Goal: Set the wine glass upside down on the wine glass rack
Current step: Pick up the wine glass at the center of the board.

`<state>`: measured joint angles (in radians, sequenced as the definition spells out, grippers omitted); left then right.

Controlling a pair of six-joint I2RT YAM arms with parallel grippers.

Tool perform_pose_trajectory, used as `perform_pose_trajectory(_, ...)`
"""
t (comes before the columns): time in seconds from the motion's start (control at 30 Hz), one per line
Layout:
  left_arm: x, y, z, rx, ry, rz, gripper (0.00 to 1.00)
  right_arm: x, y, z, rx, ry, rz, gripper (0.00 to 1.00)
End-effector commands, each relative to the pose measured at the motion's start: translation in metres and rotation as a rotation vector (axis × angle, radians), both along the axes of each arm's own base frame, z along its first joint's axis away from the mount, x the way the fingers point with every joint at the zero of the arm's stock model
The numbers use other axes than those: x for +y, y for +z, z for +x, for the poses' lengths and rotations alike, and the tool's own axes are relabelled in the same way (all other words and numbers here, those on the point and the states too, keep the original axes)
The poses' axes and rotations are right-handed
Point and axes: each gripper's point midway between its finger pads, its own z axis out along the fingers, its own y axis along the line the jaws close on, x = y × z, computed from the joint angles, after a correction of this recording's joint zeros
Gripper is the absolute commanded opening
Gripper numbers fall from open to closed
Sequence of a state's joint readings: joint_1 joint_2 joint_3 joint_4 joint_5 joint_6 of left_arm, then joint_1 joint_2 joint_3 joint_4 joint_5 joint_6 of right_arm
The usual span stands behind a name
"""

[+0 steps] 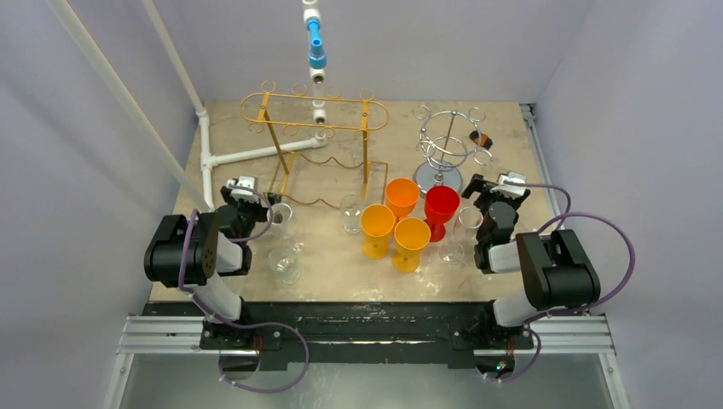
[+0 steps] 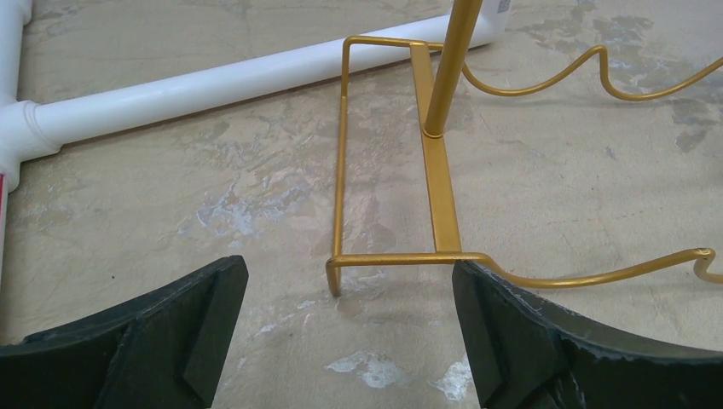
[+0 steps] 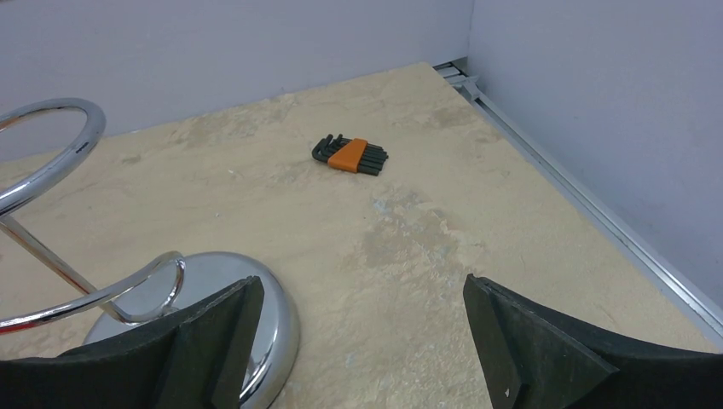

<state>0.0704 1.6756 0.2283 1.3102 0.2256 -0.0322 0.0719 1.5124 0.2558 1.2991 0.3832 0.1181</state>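
We look down on a table (image 1: 332,274) with two robot arms bolted at its near edge. The left gripper (image 1: 245,198) sits low with its jaws spread wide and nothing between them. Its own camera shows only bare table, a white pipe and the foot of the gold rack (image 2: 442,187) straight ahead. The right gripper (image 1: 496,189) is also wide open and empty. It faces the base of the chrome rack (image 1: 439,177), with a set of hex keys (image 3: 350,156) lying further off.

A clear wine glass (image 1: 280,213) stands just to the right of the left gripper and a little nearer that arm's base, so it is beside the fingers, not in front of them. A second clear glass (image 1: 467,220) stands the same way just to the left of the right gripper. Four coloured glasses (image 1: 411,241), in orange, yellow and red, cluster between the arms.

Every glass stands upright, stem vertical and bowl open to the ceiling. We judge each arm about equally near to a glass. Either gripper would need to turn sideways toward its glass, and the glass must be turned over before hanging. We cannot tell which glass or which rack is meant.
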Motion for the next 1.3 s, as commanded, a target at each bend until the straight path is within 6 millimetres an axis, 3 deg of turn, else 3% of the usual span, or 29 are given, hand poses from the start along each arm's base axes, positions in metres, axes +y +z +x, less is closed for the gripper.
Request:
perform_pose_trajectory(0.0,-0.007,0.016,0.007,-0.060,-0.045,0.019,1.00,-0.002,0.017,0.003,-0.053,-0.019,-0.009,0.99)
perform_pose_trajectory(0.27,-0.010,0.025,0.004,-0.091,-0.063,0.021,1.00,-0.006,0.035,-0.028,-0.176,-0.031,0.003,0.99)
perform_pose_trajectory(0.33,-0.009,0.025,0.001,-0.092,-0.058,0.017,1.00,-0.020,0.048,-0.036,-0.174,-0.132,0.046,0.99)
perform_pose_trajectory(0.43,-0.006,0.023,0.007,-0.069,-0.045,0.015,1.00,-0.026,0.073,-0.026,-0.078,-0.210,0.169,0.99)
perform_pose_trajectory(0.47,-0.006,0.021,0.008,-0.062,-0.046,0.015,1.00,-0.025,0.094,-0.022,-0.080,-0.208,0.177,0.99)
perform_pose_trajectory(0.53,-0.006,0.021,0.008,-0.060,-0.044,0.017,1.00,-0.021,0.105,-0.024,-0.035,-0.179,0.150,0.99)
perform_pose_trajectory(0.6,-0.006,0.022,0.008,-0.067,-0.047,0.017,1.00,-0.030,0.112,-0.033,-0.099,-0.270,0.315,0.99)
perform_pose_trajectory(0.63,-0.006,0.022,0.007,-0.067,-0.047,0.016,1.00,-0.024,0.114,-0.035,-0.097,-0.241,0.388,0.99)
perform_pose_trajectory(0.73,-0.007,0.028,0.007,-0.082,-0.049,0.015,1.00,0.005,0.129,-0.038,-0.049,-0.058,0.392,0.99)
perform_pose_trajectory(0.9,-0.021,0.055,0.016,-0.012,-0.163,0.033,1.00,0.004,0.133,-0.054,0.148,-0.086,0.350,0.99)
perform_pose_trajectory(1.1,-0.021,0.054,0.000,0.122,-0.195,0.084,1.00,0.011,0.162,-0.080,0.195,-0.052,0.300,0.99)
perform_pose_trajectory(1.27,-0.015,0.085,-0.013,0.240,-0.205,0.103,1.00,0.055,0.170,-0.089,0.267,0.061,0.261,0.99)
